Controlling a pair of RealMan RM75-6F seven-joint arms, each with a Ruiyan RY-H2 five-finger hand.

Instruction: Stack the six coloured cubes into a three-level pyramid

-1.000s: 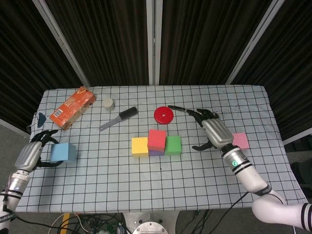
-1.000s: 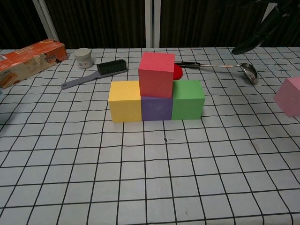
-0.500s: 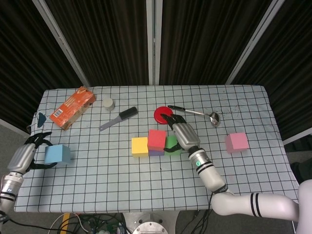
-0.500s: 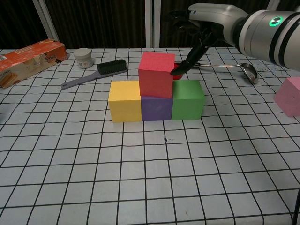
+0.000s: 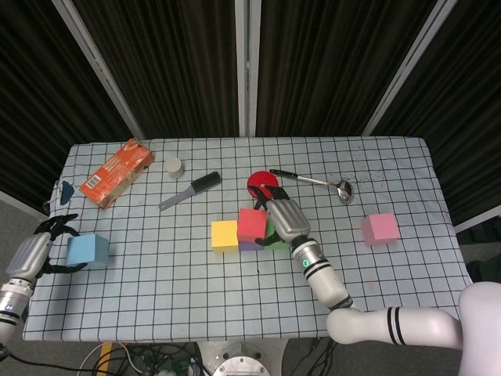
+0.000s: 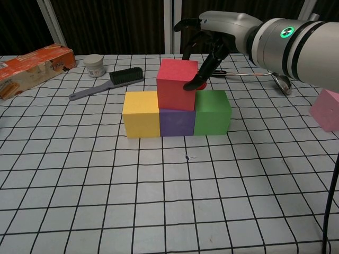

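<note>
The checked tabletop (image 5: 235,305) is seen under both arms. The right hand (image 6: 204,39) is placed at the red cube (image 6: 177,83), fingers spread, one fingertip at its front face near the right edge; nothing is held. Under that cube the purple cube (image 6: 177,122) is seen, with the yellow cube (image 6: 141,114) on its far side from the hand and the green cube (image 6: 212,111) directly below the hand. The pink cube (image 5: 380,229) is left well apart, beyond the forearm. The left hand (image 5: 35,251) is held wide just beside the blue cube (image 5: 87,249); contact cannot be told.
</note>
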